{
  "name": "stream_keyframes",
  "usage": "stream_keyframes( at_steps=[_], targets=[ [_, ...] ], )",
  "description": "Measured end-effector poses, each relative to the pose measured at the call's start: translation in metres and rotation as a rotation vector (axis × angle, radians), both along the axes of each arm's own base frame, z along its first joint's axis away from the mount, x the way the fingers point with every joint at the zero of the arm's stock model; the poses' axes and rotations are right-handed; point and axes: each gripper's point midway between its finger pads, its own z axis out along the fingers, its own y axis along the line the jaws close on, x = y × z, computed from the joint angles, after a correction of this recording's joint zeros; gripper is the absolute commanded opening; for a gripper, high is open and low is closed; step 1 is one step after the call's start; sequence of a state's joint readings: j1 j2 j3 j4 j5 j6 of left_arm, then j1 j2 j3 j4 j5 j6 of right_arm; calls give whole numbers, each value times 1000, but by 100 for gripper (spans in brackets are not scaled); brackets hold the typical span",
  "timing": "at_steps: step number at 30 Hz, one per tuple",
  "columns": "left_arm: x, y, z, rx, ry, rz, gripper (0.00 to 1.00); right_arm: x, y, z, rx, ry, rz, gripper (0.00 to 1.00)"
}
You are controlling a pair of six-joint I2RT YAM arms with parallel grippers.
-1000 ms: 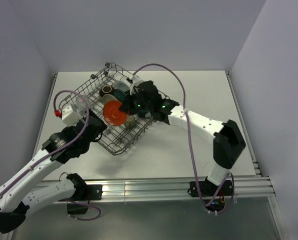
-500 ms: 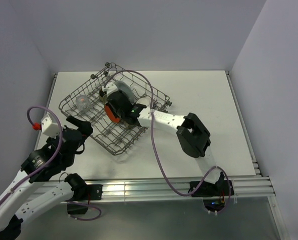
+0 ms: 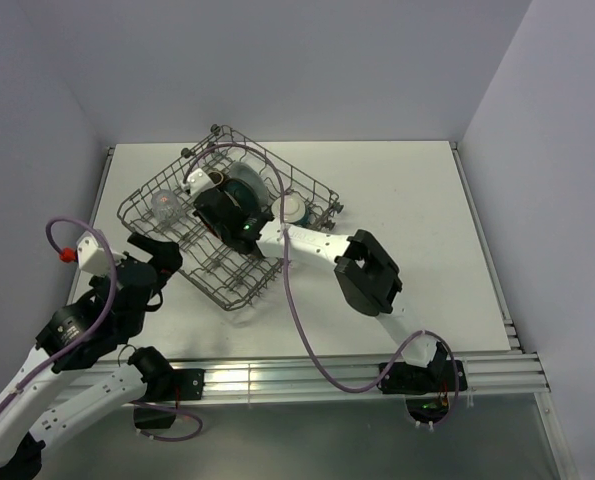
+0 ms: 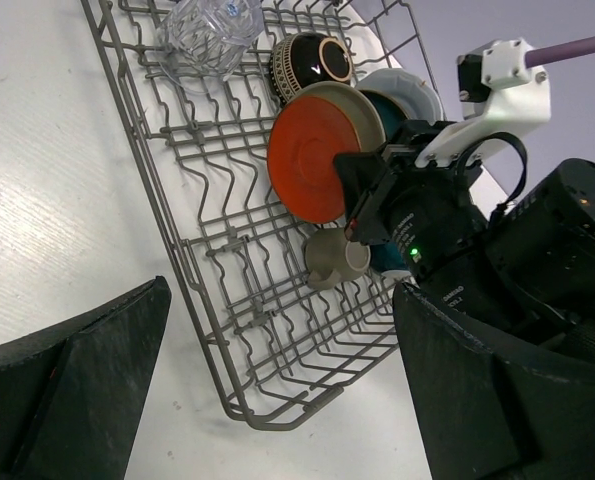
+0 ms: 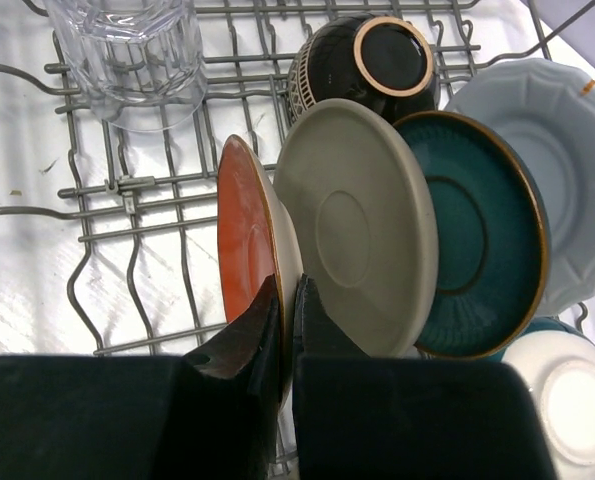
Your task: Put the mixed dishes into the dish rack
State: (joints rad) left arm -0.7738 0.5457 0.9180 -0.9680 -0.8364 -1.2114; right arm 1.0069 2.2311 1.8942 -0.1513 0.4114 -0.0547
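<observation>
Carried farther toward 10 o'clock since a second ago, the right gripper (image 5: 287, 292) is sunk into the dish rack (image 3: 217, 275) and clamped on the rim of the red-orange saucer (image 4: 312, 160), which is stood on edge among the tines. From above, the saucer is hidden by the wrist — only the wrist cameras show it, with the dark teal dish (image 5: 477, 240) and pale blue plate (image 5: 552, 150) ranked toward its 3 o'clock. The left gripper (image 3: 149, 262) is held wide open, just off the rack's 8 o'clock edge.
</observation>
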Motion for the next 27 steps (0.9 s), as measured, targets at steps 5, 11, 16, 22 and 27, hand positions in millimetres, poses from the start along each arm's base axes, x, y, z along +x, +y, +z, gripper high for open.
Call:
stream_keyframes(
  at_steps=[5, 11, 16, 22, 27],
  targets=[
    [-1, 1, 2, -7, -11, -1, 99, 0, 9, -8, -14, -5, 7, 0],
    [-1, 1, -1, 2, -6, -5, 99, -3, 17, -18, -36, 1, 22, 0],
    [-1, 0, -1, 7, -4, -10, 99, -1, 23, -27, -54, 11, 22, 0],
    [-1, -1, -3, 7, -1, -17, 99, -2, 22, -38, -72, 24, 18, 6],
    [-2, 0, -1, -3, -9, -19, 99, -3, 22, -39, -61, 30, 10, 41]
  ],
)
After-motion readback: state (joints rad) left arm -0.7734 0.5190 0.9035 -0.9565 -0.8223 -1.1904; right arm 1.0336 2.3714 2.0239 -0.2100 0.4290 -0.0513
